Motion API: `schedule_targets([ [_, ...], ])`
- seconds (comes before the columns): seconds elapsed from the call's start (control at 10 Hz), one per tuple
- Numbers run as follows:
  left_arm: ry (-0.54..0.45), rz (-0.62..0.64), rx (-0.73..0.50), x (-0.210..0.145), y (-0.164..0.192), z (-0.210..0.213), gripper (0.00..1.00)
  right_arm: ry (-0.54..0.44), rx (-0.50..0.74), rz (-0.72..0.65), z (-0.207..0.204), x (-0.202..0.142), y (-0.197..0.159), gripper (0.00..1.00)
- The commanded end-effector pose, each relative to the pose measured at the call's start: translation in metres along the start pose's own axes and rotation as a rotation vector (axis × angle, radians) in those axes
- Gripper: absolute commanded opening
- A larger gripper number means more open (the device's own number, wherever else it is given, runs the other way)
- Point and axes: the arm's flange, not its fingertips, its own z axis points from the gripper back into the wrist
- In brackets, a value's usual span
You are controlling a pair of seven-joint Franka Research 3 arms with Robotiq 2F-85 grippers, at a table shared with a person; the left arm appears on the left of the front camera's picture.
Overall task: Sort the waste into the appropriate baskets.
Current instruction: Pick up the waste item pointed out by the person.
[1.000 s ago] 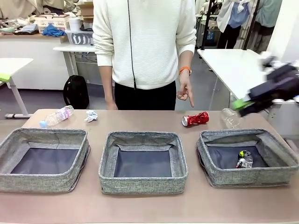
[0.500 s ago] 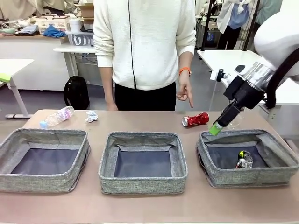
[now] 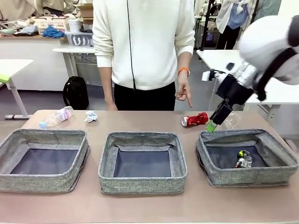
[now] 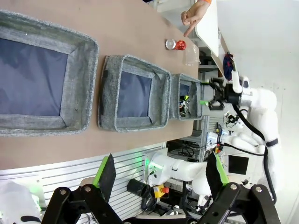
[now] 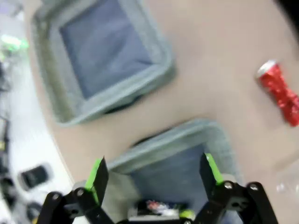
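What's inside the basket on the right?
The right basket holds one crumpled plastic bottle on its dark floor. Its near wall hides the floor's front strip, so anything there cannot be seen.

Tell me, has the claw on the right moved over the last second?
Yes. The right gripper swung leftward and down, to the far left corner of the right basket.
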Motion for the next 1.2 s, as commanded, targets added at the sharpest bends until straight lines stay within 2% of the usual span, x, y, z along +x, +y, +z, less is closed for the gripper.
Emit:
schedule_targets([
  [0.0, -0.001, -0.018, -0.020, 0.001, 0.000, 0.000, 1.00, -0.061, -0.136, 0.247, -0.012, 0.021, -0.076, 1.00],
  [0.1, -0.001, -0.018, -0.020, 0.001, 0.000, 0.000, 1.00, -0.117, -0.180, 0.183, -0.018, 0.025, -0.098, 1.00],
  [0.2, -0.001, -0.018, -0.020, 0.001, 0.000, 0.000, 1.00, -0.112, -0.232, 0.078, -0.024, 0.027, -0.113, 1.00],
  [0.3, -0.001, -0.018, -0.020, 0.001, 0.000, 0.000, 1.00, 0.004, -0.141, 0.186, -0.020, 0.024, -0.074, 1.00],
  [0.5, -0.001, -0.018, -0.020, 0.001, 0.000, 0.000, 1.00, 0.004, -0.141, 0.186, -0.020, 0.024, -0.074, 1.00],
  [0.7, -0.001, -0.018, -0.020, 0.001, 0.000, 0.000, 1.00, -0.021, -0.194, 0.170, -0.033, 0.026, -0.122, 1.00],
  [0.8, -0.001, -0.018, -0.020, 0.001, 0.000, 0.000, 1.00, 0.024, -0.231, 0.389, -0.040, 0.023, -0.145, 1.00],
  [0.9, -0.001, -0.018, -0.020, 0.001, 0.000, 0.000, 1.00, 0.065, -0.173, 0.512, -0.045, 0.022, -0.158, 1.00],
  [1.0, -0.001, -0.018, -0.020, 0.001, 0.000, 0.000, 1.00, 0.071, -0.148, 0.524, -0.047, 0.023, -0.167, 1.00],
  [1.1, -0.001, -0.018, -0.020, 0.001, 0.000, 0.000, 1.00, 0.045, -0.189, 0.589, -0.050, 0.022, -0.176, 1.00],
])
